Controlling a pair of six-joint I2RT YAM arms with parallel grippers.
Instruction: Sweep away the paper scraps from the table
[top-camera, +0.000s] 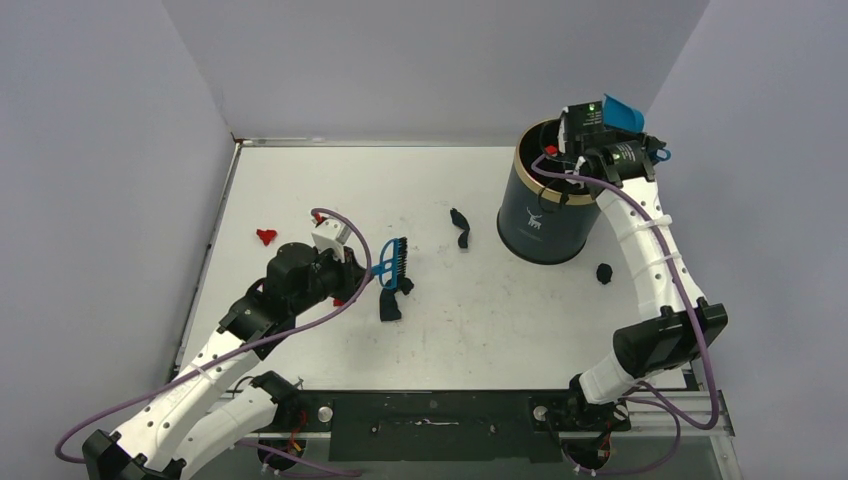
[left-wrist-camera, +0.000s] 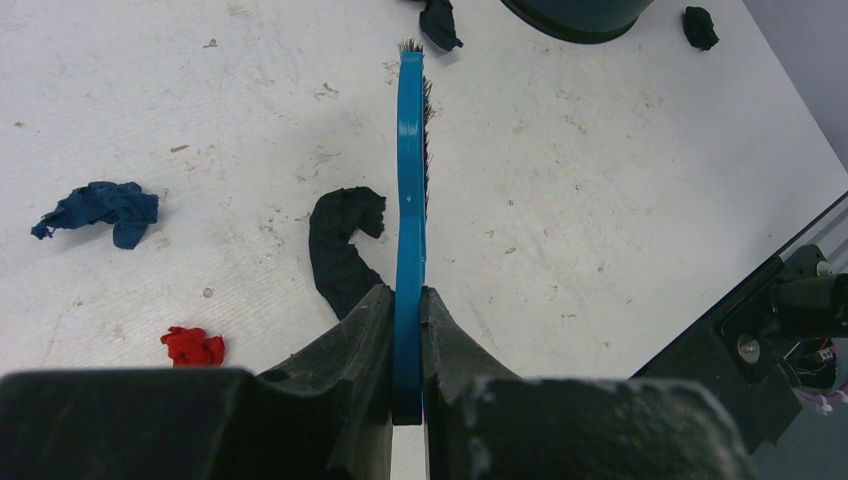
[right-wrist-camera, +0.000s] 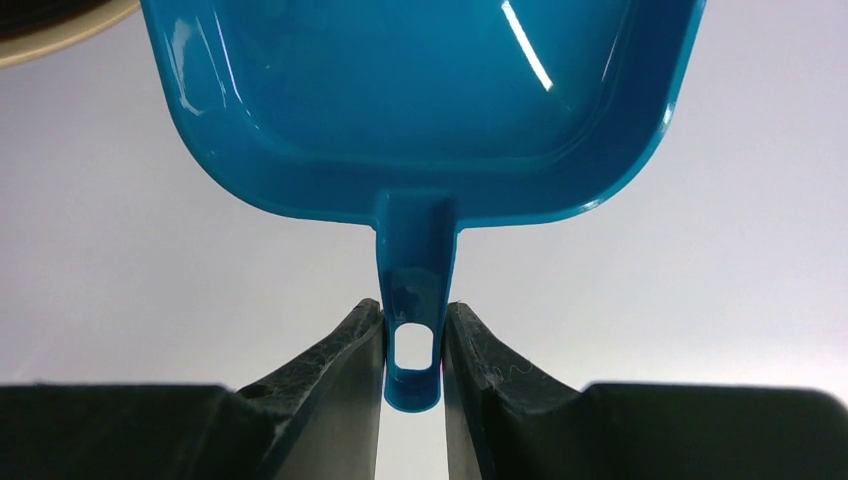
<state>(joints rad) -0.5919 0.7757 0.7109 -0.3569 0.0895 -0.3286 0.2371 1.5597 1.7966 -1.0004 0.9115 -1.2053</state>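
Observation:
My left gripper is shut on the handle of the blue hand brush, held edge-on well above the table. In the top view this gripper is left of centre. Beside the brush lie a black curly strip, a dark blue scrap and a red scrap. More paper scraps lie farther off: a black strip, a black lump and a red one. My right gripper is shut on the handle of the blue dustpan, raised and tilted over the bin.
A dark round bin with a tan rim stands at the back right of the table, and the right arm curves round its right side. Grey walls close in the table on three sides. A black rail runs along the near edge.

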